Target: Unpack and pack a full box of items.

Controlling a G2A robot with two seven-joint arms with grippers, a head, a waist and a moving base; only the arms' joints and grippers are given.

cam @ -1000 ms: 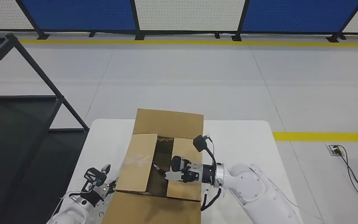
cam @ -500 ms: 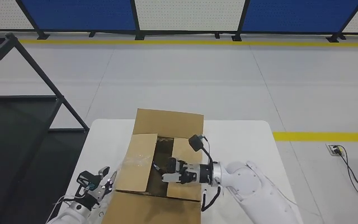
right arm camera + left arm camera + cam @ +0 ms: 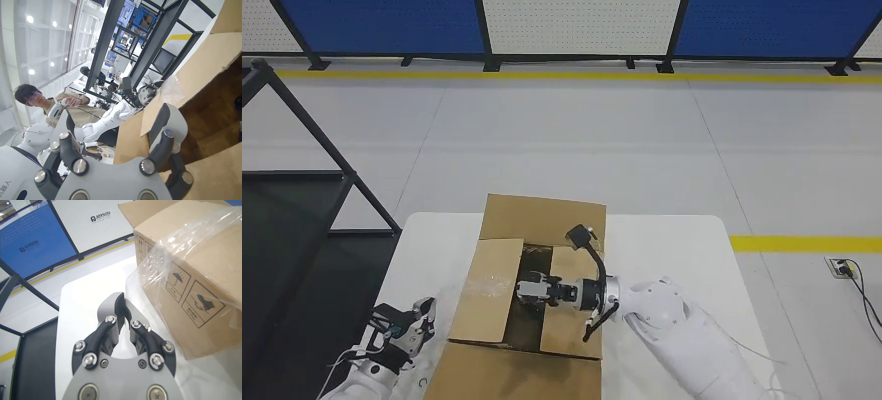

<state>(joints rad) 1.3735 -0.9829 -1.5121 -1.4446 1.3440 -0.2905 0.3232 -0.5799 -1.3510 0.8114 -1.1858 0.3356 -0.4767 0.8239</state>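
On the white table (image 3: 672, 250), big brown box (image 3: 542, 215) in the lower middle of the top view, flaps (image 3: 494, 285) partly open. Off its left side, clear film (image 3: 170, 247), pinched tight by the left gripper (image 3: 123, 297). Above the box opening, the right gripper (image 3: 117, 123), wide open, holding nothing. Barely started on unpacking, by the look of it.

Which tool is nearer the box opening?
Right. The right tool sits open at the opening of the box. The left tool is beside the box's outer side, shut on clear film.

Brown cardboard box (image 3: 542, 215) stands upright on the white table (image 3: 682, 250), flaps parted, clear film (image 3: 474, 288) clinging.
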